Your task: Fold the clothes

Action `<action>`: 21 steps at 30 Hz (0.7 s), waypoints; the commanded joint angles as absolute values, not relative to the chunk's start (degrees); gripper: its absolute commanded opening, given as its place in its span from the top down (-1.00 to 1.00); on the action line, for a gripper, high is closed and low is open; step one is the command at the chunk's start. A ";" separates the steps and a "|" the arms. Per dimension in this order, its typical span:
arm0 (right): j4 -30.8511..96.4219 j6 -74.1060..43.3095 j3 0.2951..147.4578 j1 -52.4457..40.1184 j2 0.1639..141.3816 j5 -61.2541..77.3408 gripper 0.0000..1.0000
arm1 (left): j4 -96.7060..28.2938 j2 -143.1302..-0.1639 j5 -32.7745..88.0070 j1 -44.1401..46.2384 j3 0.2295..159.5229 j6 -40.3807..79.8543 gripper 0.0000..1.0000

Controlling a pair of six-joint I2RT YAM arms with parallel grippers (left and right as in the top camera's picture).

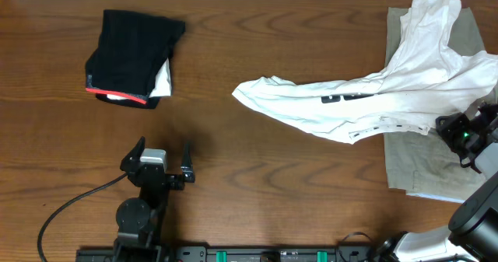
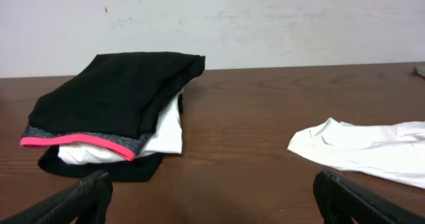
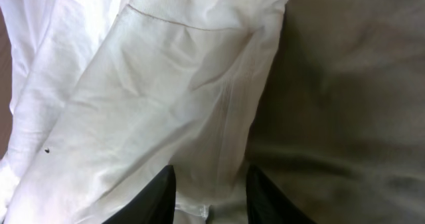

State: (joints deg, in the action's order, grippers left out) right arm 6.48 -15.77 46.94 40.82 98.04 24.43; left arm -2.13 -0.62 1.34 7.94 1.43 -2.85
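Note:
A large white T-shirt with black print lies stretched from the table's middle to the back right corner. Its right part rests on a grey-beige garment. My right gripper is at the shirt's right edge. In the right wrist view its fingers stand part open over the edge of the white T-shirt beside the grey-beige cloth. A folded black, red-edged garment lies at the back left. My left gripper stands wide open over bare wood, holding nothing.
Under the black garment lies folded white cloth. The T-shirt's left tip shows in the left wrist view, right of my left gripper. A black cable trails by the left arm's base.

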 commanded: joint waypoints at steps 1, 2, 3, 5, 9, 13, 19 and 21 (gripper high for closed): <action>5.82 -17.15 46.70 41.19 98.17 24.03 0.42 | -4.01 -0.23 0.89 8.12 0.23 -3.16 -0.96; 5.45 -17.19 46.70 41.19 98.17 24.03 0.45 | -4.03 -0.23 0.89 8.12 0.23 -3.18 -0.96; 5.23 -17.19 46.70 41.19 98.17 24.03 0.48 | -4.01 -0.23 0.86 8.12 0.23 -3.18 -0.96; 4.91 -17.15 46.70 41.19 98.17 24.01 0.48 | -4.03 -0.23 0.86 8.12 0.23 -3.18 -0.96; 4.56 -17.12 46.70 41.19 98.26 23.14 0.37 | -4.01 -0.23 0.86 8.12 0.23 -3.18 -0.96; 4.03 -17.15 46.70 41.19 98.59 23.14 0.35 | -4.01 -0.23 0.86 8.12 0.23 -3.18 -0.96; 2.94 -17.12 46.70 41.19 99.92 23.09 0.29 | -4.03 -0.23 0.86 8.12 0.23 -3.18 -0.96; 2.63 -17.12 46.70 41.19 100.99 23.09 0.28 | -4.03 -0.23 0.86 8.12 0.23 -3.16 -0.96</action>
State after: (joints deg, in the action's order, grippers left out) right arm 2.85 -16.95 46.94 40.82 98.87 23.51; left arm -2.13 -0.62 1.34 7.94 1.43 -2.85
